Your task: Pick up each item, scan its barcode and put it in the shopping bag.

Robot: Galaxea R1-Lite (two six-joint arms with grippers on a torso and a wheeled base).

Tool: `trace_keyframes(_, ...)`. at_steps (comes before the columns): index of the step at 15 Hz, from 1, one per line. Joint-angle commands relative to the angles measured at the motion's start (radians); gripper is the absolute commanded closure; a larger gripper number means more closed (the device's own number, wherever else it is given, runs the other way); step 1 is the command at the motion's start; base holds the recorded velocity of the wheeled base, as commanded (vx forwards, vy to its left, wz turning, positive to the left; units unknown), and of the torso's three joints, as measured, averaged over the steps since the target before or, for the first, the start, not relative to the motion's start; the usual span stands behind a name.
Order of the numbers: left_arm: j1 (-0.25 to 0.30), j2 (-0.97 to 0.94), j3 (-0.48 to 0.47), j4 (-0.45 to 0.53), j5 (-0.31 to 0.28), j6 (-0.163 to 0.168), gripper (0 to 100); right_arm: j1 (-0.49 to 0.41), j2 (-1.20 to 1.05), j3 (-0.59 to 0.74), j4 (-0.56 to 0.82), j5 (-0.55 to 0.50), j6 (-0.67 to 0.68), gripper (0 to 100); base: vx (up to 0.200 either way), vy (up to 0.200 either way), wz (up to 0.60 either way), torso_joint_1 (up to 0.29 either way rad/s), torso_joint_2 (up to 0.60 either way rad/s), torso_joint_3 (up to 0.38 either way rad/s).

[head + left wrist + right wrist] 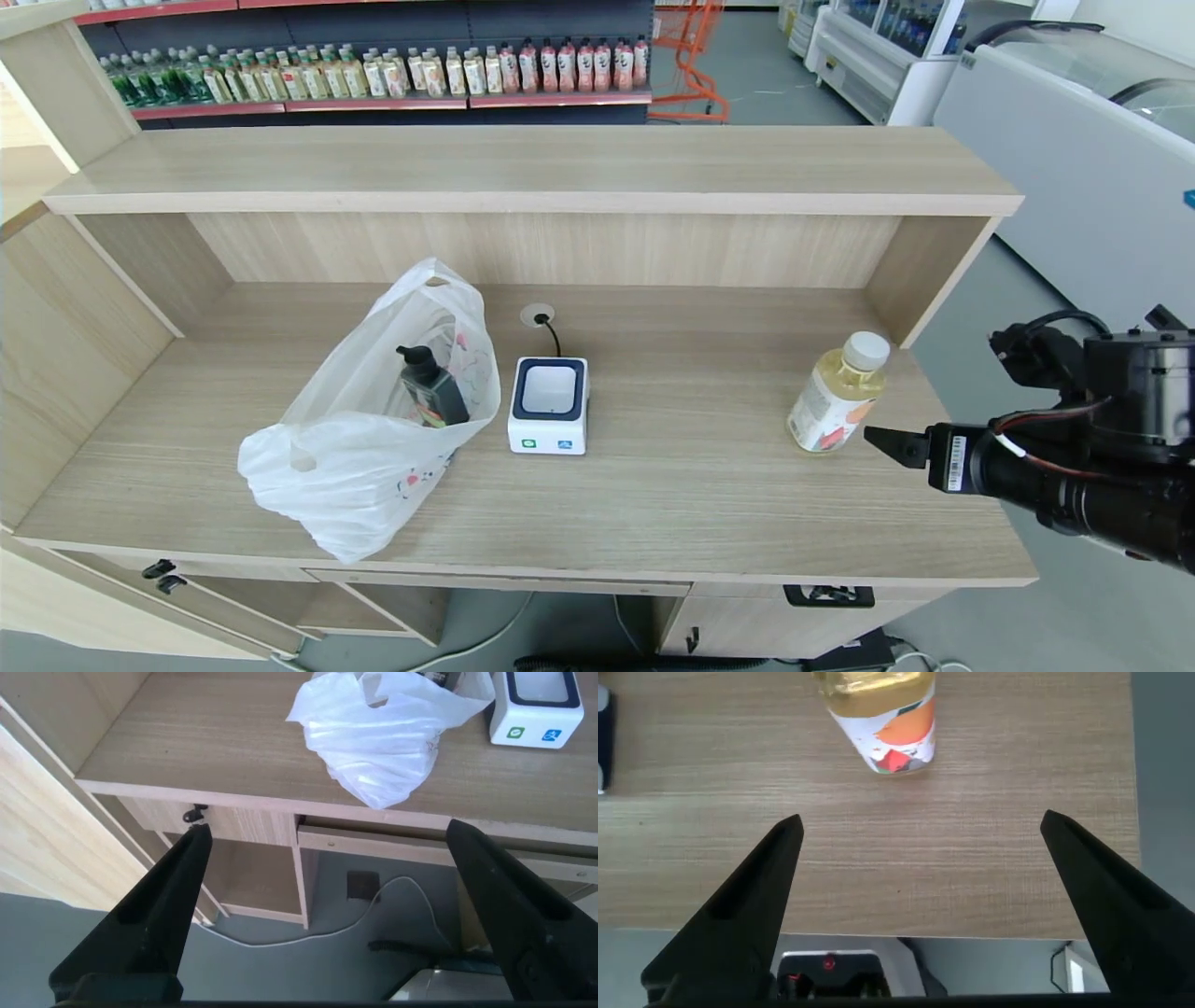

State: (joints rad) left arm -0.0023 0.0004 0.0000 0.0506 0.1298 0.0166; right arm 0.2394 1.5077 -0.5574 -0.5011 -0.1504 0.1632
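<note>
Standing on the counter (691, 485): one drink bottle (837, 394), one scanner (550, 404), one shopping bag (373, 439) holding one pump bottle (431, 387). Right gripper (922, 819) spread wide, drink bottle upright just ahead of it, untouched. Left gripper (329, 829) likewise wide, off the counter's front edge near the bag.

Black end effector (892, 443), seemingly barcode-labelled

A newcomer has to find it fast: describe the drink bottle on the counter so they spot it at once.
Start at the long wooden counter and go to its right end, well clear of the white scanner and the plastic bag. The bottle stands there alone, with a white cap, pale yellow liquid and an orange-and-white label.
</note>
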Motion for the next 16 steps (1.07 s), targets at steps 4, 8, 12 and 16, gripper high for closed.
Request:
trace_keyframes(4,0.001,0.000,0.000,0.000,0.001,0.000,0,-0.008,0.164,0.004,-0.169,-0.044,0.001,0,0.000,0.000,0.00,0.000,0.00,0.000)
trace_keyframes(8,0.001,0.000,0.000,0.000,0.001,0.000,0,0.003,0.313,-0.002,-0.376,-0.011,-0.014,0,0.000,0.000,0.00,0.000,0.00,0.000)
trace_keyframes(12,0.001,0.000,0.000,0.000,0.001,0.000,0,0.009,0.391,-0.039,-0.476,0.046,-0.113,0,0.000,0.000,0.00,0.000,0.00,0.000)
trace_keyframes(16,0.001,0.000,0.000,0.000,0.001,0.000,0,0.014,0.431,-0.091,-0.510,0.058,-0.156,0,0.000,0.000,0.00,0.000,0.00,0.000)
